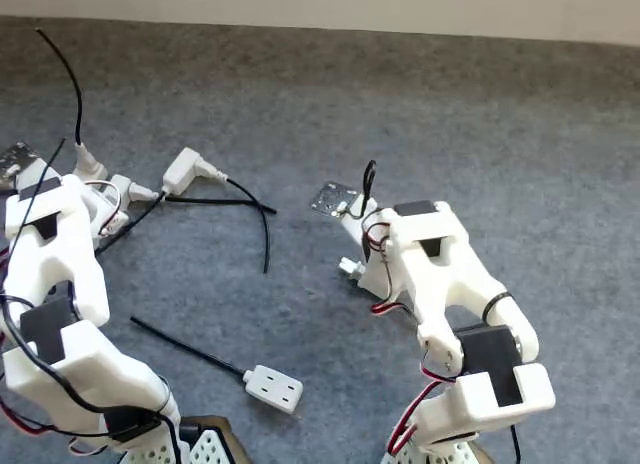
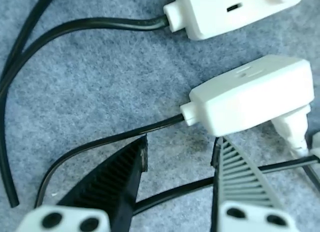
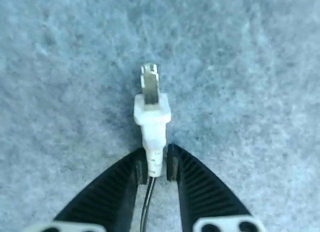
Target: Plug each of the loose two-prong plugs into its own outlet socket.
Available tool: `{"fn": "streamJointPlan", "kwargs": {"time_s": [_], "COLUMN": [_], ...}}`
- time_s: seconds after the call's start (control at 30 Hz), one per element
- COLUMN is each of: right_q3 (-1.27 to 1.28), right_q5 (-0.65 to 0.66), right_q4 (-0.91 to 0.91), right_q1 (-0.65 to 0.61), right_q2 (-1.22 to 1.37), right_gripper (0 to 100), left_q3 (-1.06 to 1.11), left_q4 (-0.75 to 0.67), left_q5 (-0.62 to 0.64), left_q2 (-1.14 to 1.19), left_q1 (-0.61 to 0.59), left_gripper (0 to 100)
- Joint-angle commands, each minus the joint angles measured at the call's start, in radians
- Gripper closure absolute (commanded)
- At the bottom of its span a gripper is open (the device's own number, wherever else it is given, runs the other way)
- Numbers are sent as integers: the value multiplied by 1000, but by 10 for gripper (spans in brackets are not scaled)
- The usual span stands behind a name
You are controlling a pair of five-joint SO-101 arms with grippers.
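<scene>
Looks like we're at the grasp step. The right tool (image 3: 155,164) is part open around a white two-prong plug's neck, low over the middle of the bench (image 1: 500,114). The plug's long axis runs straight out along the fingers, prongs pointing away from the wrist. The left tool (image 2: 181,147) is spread over a socket block (image 2: 255,94), gripping nothing. Next up, I'd guess: grip the plug, then square the prongs to a free socket's slots.

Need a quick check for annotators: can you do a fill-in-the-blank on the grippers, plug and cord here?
1. The right gripper is ____ around the white plug.
2. The left gripper is ____, close to a white outlet block.
3. That block's cord is ____ in colour.
Missing words: part open; open; black.
</scene>
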Motion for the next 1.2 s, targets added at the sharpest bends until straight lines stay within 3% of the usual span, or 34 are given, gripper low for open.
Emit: {"fn": "streamJointPlan", "kwargs": {"time_s": [0.0,0.1,0.23,0.37,0.47,0.73,0.87,1.17], "right_q3": [-15,-10,-10,-39,-70,-73,-82,-110], "right_q5": [3,3,0,-147,-175,-181,-239,-230], "right_q4": [18,16,16,-21,-19,-25,-25,-19], "right_q1": [38,18,-28,-84,-108,-110,-107,-107], "right_q2": [-8,-7,-7,-15,-12,-13,-15,-15], "right_gripper": [896,900,997,992,992,866,862,870], "left_q3": [-22,-22,-22,-22,-21,-21,-21,-21], "left_q4": [8,8,8,8,8,8,8,8], "left_q5": [-8,-8,-8,-9,-9,-9,-9,-11], "left_q2": [-8,-8,-7,-5,-5,-5,-5,-5], "left_q1": [15,15,16,22,24,25,25,25], "left_gripper": [772,772,772,772,772,772,772,772]}}
